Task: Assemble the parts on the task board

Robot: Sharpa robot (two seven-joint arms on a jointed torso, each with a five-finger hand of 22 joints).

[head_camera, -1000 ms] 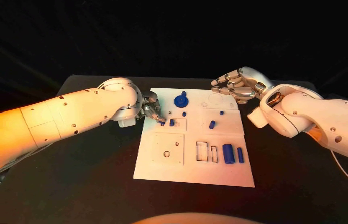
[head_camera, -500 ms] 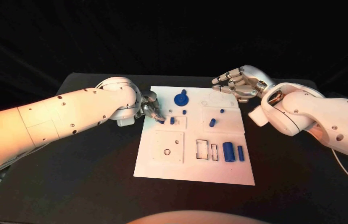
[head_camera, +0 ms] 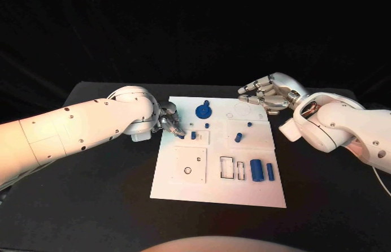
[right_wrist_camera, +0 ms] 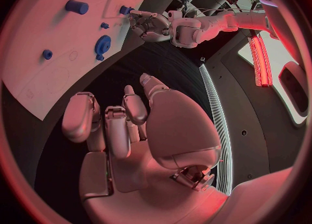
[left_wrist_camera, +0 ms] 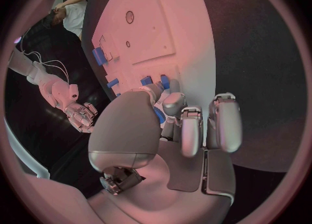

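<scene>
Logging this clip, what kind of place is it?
Likely a robotics lab test bench: a black table, a white task board with small blue parts, dark surroundings, and cabling visible past the right hand.

The board [head_camera: 218, 192] lies mid-table [head_camera: 98, 207], left hand [head_camera: 170, 122] at its left edge, right hand [head_camera: 265, 94] beyond its far right corner.

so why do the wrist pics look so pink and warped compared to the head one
Left wrist view: pink light, and the fisheye bends the white board's straight edges. Right wrist view: red light on the right hand, with the same bending. Head view: edges stay straight, background black, with a warm glow along the left arm.
</scene>
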